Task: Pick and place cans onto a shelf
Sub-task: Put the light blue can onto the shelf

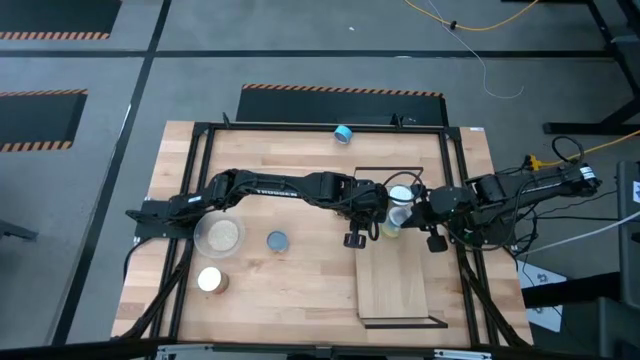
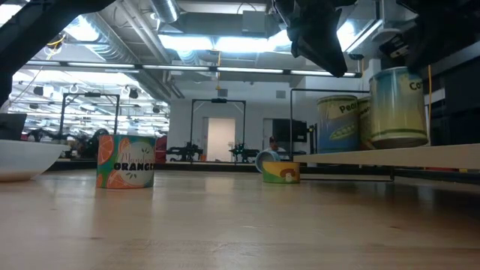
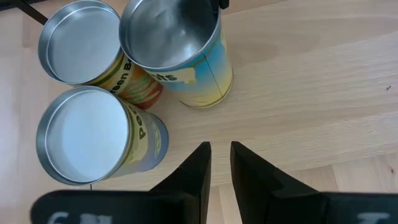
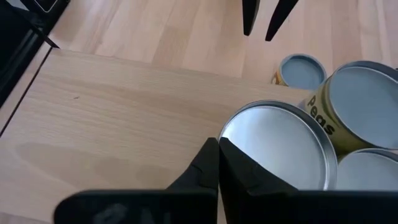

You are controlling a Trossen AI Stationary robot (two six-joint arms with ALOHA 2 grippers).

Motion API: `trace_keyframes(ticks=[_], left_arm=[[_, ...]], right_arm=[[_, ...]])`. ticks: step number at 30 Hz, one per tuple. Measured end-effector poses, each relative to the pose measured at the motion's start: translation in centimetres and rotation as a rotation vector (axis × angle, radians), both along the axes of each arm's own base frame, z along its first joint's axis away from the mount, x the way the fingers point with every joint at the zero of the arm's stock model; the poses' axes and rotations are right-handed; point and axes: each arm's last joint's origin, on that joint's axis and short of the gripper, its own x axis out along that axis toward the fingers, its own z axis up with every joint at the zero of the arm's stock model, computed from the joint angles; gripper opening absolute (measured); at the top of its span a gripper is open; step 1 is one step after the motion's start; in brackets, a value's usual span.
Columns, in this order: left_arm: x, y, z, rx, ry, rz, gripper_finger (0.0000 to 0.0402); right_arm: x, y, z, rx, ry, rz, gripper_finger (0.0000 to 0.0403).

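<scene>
Three cans stand upright close together on the far part of the light-wood shelf [image 1: 400, 285]: a blue-and-yellow can [image 3: 180, 50], a Peas can [image 3: 87, 134] and a red-labelled can [image 3: 78, 40]. My left gripper [image 3: 221, 149] hangs near the shelf's left edge beside them, narrowly open and empty. My right gripper [image 4: 217, 143] is shut, and its tips stand at the rim of the blue-and-yellow can [image 4: 273, 149]. A blue-grey-topped can [image 1: 277, 241] and a white-topped can [image 1: 211, 280] stand on the table. A blue can [image 1: 343, 133] lies at the far edge. My right gripper's shut fingertips stand over the rim [image 4: 225, 134] of the blue-and-yellow can's top, on the side away from the other cans. I cannot tell whether they touch it. The can stands upright on the shelf.
A clear round dish [image 1: 219, 235] sits at the table's left. The shelf's near half [image 1: 395, 300] is bare board, with a thin black frame [image 1: 400, 322] at its near end. An orange-labelled can [image 2: 125, 160] stands on the table in the low view.
</scene>
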Motion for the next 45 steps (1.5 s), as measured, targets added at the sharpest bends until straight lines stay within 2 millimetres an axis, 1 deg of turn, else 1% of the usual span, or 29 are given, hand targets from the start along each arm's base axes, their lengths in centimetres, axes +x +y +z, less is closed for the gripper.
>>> trace_keyframes(ticks=[10,22,30,40,45], left_arm=[[0.0,0.0,0.0,0.000,0.000,0.000,0.0055],[0.0,0.0,0.0,0.000,0.001,0.000,0.0055],[0.0,0.0,0.0,0.000,0.000,0.001,0.0055],[0.0,0.0,0.0,0.000,0.001,0.001,0.0055],[0.0,0.0,0.0,0.000,0.001,0.000,0.0055]], right_arm=[[0.1,0.0,-0.1,-0.003,0.012,0.000,0.0002],[1.3,0.3,-1.1,-0.021,0.087,0.003,0.0002],[1.3,0.3,-1.1,-0.021,0.087,0.002,0.0007],[1.3,0.3,-1.1,-0.019,0.087,0.001,0.0031],[1.3,0.3,-1.1,-0.018,0.087,0.003,0.0049]])
